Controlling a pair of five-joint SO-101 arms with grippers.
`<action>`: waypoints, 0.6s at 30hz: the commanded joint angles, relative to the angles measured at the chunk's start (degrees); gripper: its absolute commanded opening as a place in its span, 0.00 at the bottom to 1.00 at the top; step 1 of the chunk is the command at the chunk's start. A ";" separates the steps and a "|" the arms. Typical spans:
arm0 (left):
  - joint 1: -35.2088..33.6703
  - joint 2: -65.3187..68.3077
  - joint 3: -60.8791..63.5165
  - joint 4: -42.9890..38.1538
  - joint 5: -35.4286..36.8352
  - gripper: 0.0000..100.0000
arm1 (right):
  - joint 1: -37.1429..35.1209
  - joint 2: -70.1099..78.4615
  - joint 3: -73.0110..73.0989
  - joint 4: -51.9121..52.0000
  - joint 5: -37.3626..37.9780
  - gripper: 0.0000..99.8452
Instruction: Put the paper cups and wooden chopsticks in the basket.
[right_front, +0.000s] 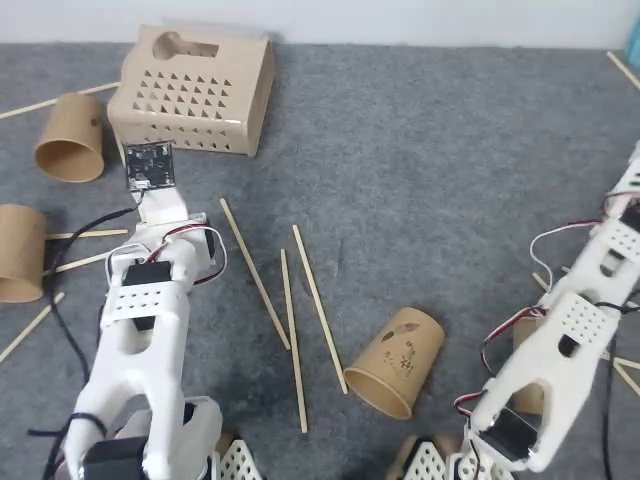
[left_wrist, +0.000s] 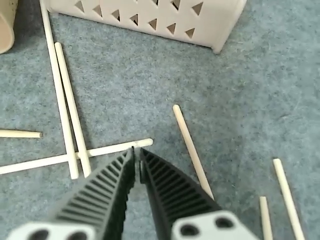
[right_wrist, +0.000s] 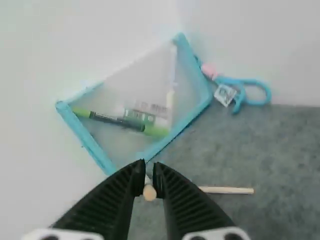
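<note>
Right gripper (right_wrist: 149, 174) clamps pale wooden chopstick (right_wrist: 148, 193), lower centre; next, carry to perforated beige basket (right_front: 190, 90), upper left. Left gripper (left_wrist: 136, 154) closed, apparently empty.

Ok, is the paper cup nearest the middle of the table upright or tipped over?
Tipped over: the paper cup lies on its side on the grey carpet, its open mouth facing sideways.
</note>
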 joint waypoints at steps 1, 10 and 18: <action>0.26 -0.18 -0.40 -1.67 -0.70 0.01 | 0.31 -5.49 -4.57 12.00 -1.67 0.01; 0.26 -0.18 -0.48 -1.76 -0.79 0.01 | 0.40 -14.64 -4.66 38.64 -1.76 0.01; 0.26 -0.44 -0.40 -1.76 -0.79 0.01 | 0.48 -26.42 -4.57 59.65 0.18 0.01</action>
